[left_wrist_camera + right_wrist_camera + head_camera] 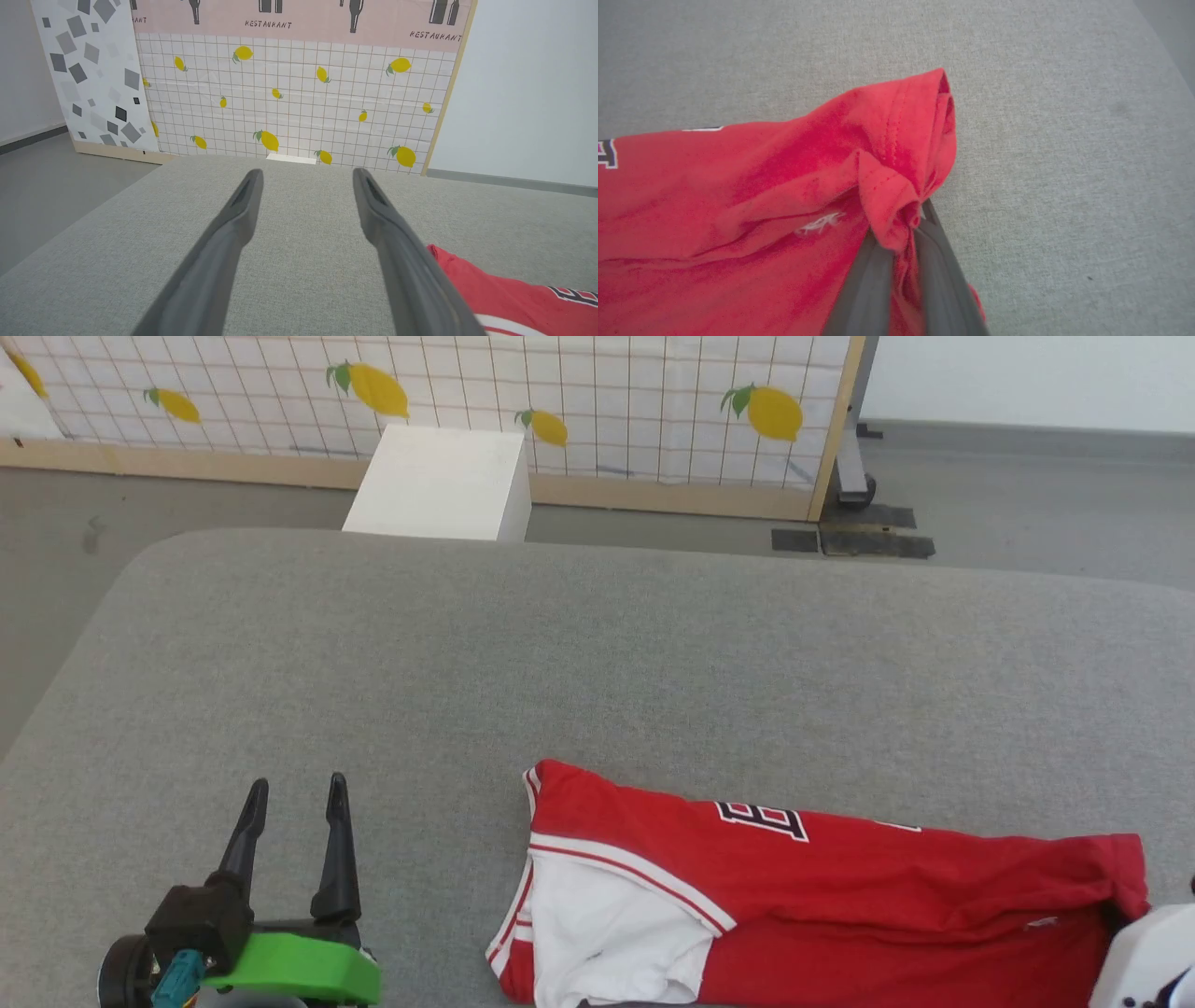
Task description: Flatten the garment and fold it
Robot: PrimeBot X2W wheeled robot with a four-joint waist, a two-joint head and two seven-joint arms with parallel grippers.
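The garment (840, 896) is a red shirt with a white sleeve and striped trim. It lies bunched lengthwise near the front edge of the grey table, towards the right. My left gripper (297, 793) is above the table to the garment's left, open and holding nothing. In the left wrist view the left gripper (307, 172) points at the far wall, and the garment (514, 298) lies just to its right. In the right wrist view my right gripper (908, 219) is shut on a pinched fold of the garment (738, 210) at its hemmed right end. The right arm's pale wrist (1144, 957) shows there.
The grey fabric-covered table (597, 663) stretches wide behind the garment. Beyond its far edge stands a white box (439, 481) on the floor, before a lemon-patterned screen (597, 392). Black mats (854, 541) lie on the floor at the back right.
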